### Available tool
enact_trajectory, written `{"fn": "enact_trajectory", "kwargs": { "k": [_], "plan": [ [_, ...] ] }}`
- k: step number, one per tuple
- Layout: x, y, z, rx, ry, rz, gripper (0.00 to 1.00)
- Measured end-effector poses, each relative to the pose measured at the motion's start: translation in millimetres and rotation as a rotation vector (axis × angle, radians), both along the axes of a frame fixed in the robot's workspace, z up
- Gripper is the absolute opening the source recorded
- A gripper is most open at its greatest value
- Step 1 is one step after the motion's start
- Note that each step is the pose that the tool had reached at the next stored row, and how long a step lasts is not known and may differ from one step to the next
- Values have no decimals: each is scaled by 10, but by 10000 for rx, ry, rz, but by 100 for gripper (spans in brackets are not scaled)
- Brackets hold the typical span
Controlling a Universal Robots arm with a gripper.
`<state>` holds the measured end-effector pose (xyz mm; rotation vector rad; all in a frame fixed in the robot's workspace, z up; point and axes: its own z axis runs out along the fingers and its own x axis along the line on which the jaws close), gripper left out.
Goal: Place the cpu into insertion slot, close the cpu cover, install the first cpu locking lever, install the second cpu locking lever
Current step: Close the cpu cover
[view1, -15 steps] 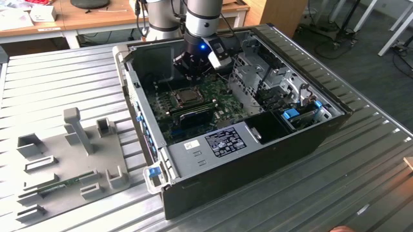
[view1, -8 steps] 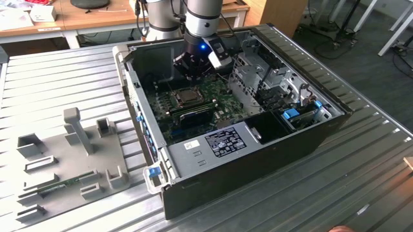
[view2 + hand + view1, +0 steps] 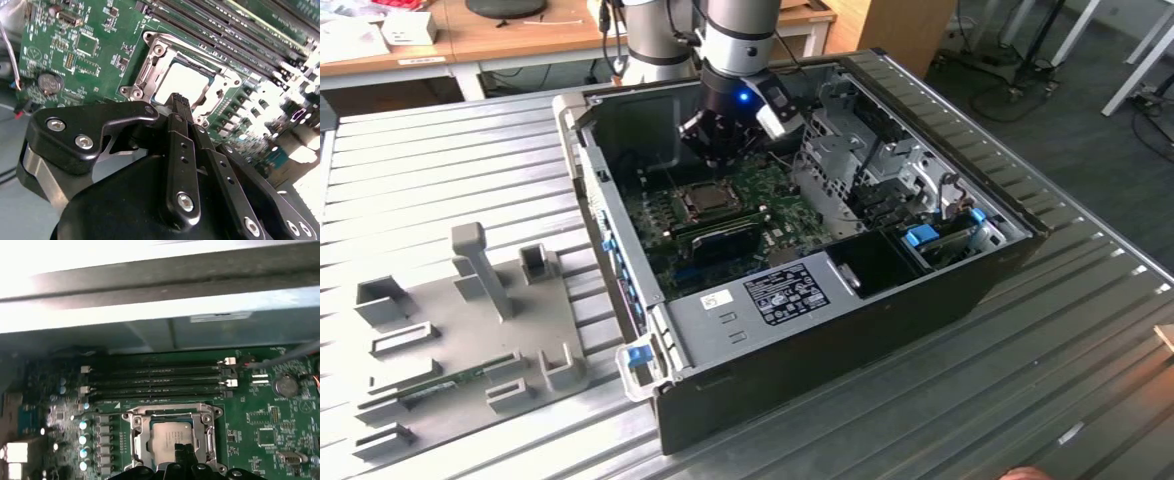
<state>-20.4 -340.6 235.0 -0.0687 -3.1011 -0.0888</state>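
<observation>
The cpu [image 3: 182, 82] [image 3: 170, 435], a pale metal square, lies in the insertion slot [image 3: 707, 200] on the green board inside the open computer case. The silver cpu cover [image 3: 150, 65] [image 3: 137, 432] lies flat around it, and the chip shows through its cut-out centre. My gripper [image 3: 180, 100] [image 3: 182, 449] [image 3: 718, 155] hangs just above the slot's edge. Its black fingers are shut together with nothing between them, and the tips sit over the cover's rim. Whether they touch it I cannot tell. The locking levers I cannot make out.
Long black memory strips [image 3: 155, 382] [image 3: 225, 30] run beside the socket. A coin battery [image 3: 285, 385] sits on the board. The grey drive cage [image 3: 854, 150] and case walls [image 3: 594, 170] close in around the arm. A grey fixture plate [image 3: 454, 320] lies on the table at the exterior view's left.
</observation>
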Motion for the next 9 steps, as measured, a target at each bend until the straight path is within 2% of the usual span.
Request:
{"fn": "enact_trajectory", "kwargs": {
  "k": [6,9],
  "plan": [
    [0,0,-2,-1,-8,1061,11],
    [-2,0,-3,-1,-23,1347,11]
  ]
}}
